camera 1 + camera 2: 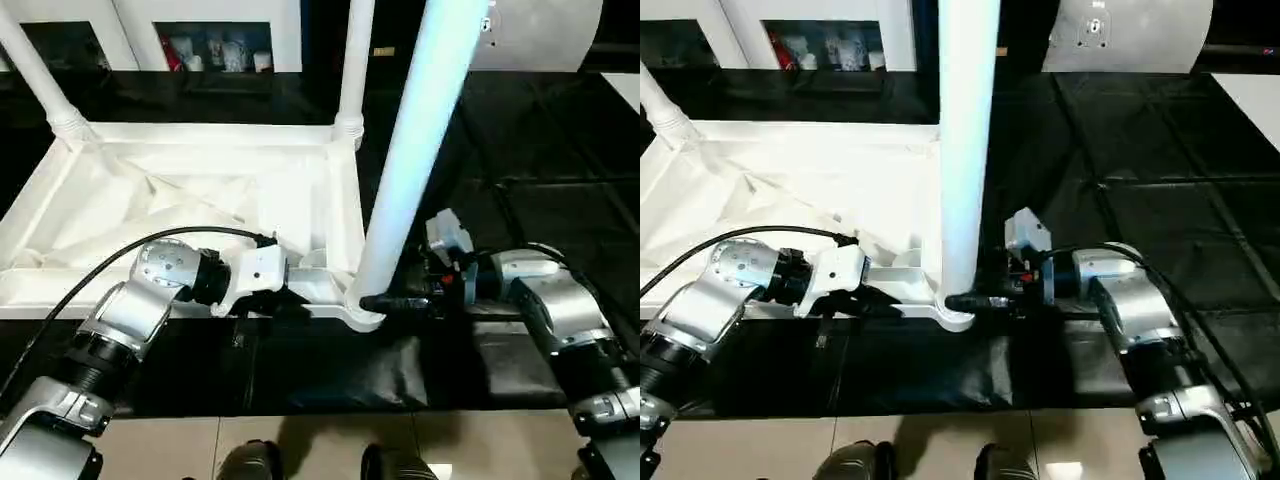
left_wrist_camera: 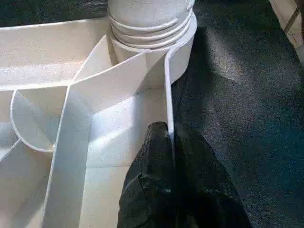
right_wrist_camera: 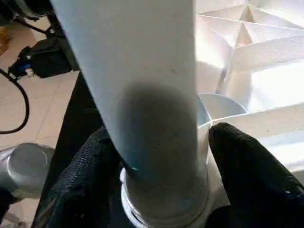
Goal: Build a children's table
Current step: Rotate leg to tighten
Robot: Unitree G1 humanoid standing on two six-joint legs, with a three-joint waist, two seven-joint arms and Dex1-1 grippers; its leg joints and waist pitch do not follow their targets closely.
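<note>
Upside down on the black mat (image 1: 520, 130), the children's table (image 1: 200, 200) lies with its ribbed underside facing up, and three legs stand in corner sockets. Nearest the robot, one leg (image 1: 415, 150) rises from the near corner socket (image 1: 362, 312), directly between the right tool's fingers.

The right tool (image 3: 156, 166) sits low at that leg's base, one black finger (image 3: 242, 161) on each side of the tube; the jaws look set about the leg's width, but I cannot tell whether they press on it or merely flank it. The left tool (image 2: 168, 156) is pinched narrow on the thin upright rim of the top, just beside the same socket, with the rim wall running between its fingers.

As a judgement, the hollow plastic should be light and fairly stiff, though smooth enough to slip under a loose grip. The long leg gives plenty of leverage, so taking it low, close to the ridged collar, seems wisest for pushing or twisting it home. The thin rim may flex a little, so holding it near the corner, where the ribs meet, looks the firmest place to steady the top.
</note>
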